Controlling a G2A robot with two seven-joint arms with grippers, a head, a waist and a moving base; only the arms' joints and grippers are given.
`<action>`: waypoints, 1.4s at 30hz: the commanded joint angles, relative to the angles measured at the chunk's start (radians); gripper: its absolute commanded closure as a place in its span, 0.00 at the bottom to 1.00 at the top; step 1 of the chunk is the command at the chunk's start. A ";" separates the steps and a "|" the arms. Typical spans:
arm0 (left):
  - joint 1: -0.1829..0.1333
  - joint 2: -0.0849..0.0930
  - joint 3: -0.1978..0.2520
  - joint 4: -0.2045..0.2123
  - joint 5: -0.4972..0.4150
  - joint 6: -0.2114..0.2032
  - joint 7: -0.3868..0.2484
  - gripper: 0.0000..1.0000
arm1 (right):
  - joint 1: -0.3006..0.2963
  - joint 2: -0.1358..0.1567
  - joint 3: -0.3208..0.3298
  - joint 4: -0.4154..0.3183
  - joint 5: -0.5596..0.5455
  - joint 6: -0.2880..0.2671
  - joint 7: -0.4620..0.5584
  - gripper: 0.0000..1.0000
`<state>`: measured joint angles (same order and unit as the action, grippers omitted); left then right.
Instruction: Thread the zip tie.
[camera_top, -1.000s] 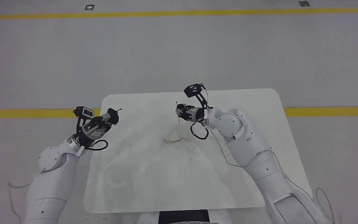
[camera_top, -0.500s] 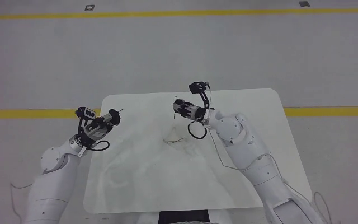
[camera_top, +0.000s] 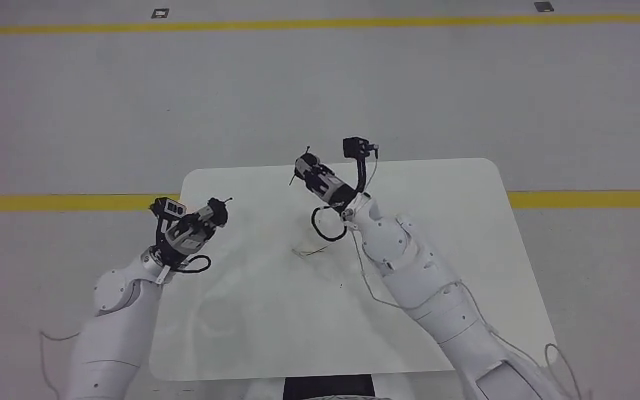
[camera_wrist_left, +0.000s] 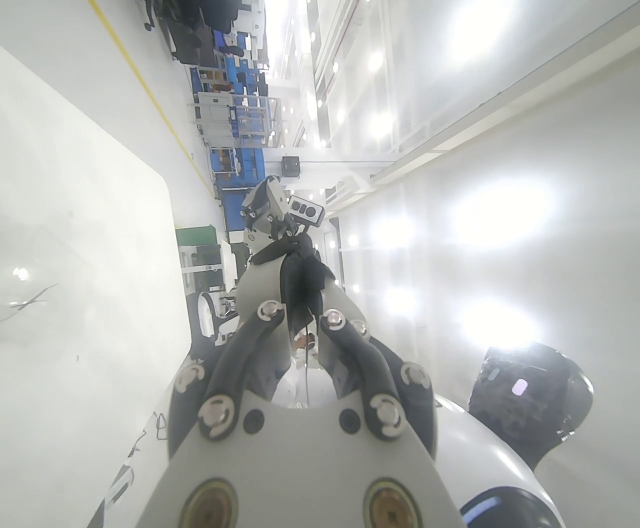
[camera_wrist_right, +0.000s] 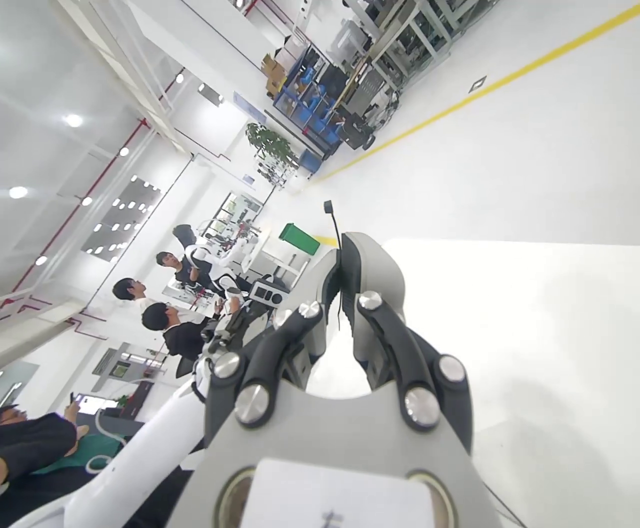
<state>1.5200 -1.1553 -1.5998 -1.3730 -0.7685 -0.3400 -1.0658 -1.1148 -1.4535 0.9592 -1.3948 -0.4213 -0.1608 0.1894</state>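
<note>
Zip tie (camera_wrist_right: 334, 227) sticks out from between the right claw's (camera_wrist_right: 341, 250) closed tips.

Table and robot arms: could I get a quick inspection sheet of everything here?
Surface: white table, rounded corners.
Job's things: black zip tie pinched in right end effector, head poking out beyond it.
Clutter: thin loose strands mid-table, too small to identify.
End effectors: right shut on the zip tie; left end effector shut, near the table's edge.
Cables: black cable loop at right wrist, another at left.
Surroundings: yellow floor line; shelving behind.
</note>
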 joint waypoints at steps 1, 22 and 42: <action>-0.003 -0.006 -0.002 0.001 0.004 0.000 -0.007 1.00 | 0.002 -0.003 -0.014 -0.006 -0.017 -0.020 -0.013 1.00; 0.029 -0.044 0.051 -0.044 0.008 0.000 0.070 1.00 | 0.014 -0.057 -0.159 0.005 -0.054 -0.044 -0.241 1.00; 0.026 -0.063 0.031 -0.061 0.034 0.000 0.058 1.00 | 0.005 -0.059 -0.161 -0.006 -0.226 -0.051 -0.229 1.00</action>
<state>1.5456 -1.2187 -1.5688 -1.4340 -0.7347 -0.3400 -1.0081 -1.1090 -1.5125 0.7969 -1.3987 -0.6429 -0.2095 -0.0443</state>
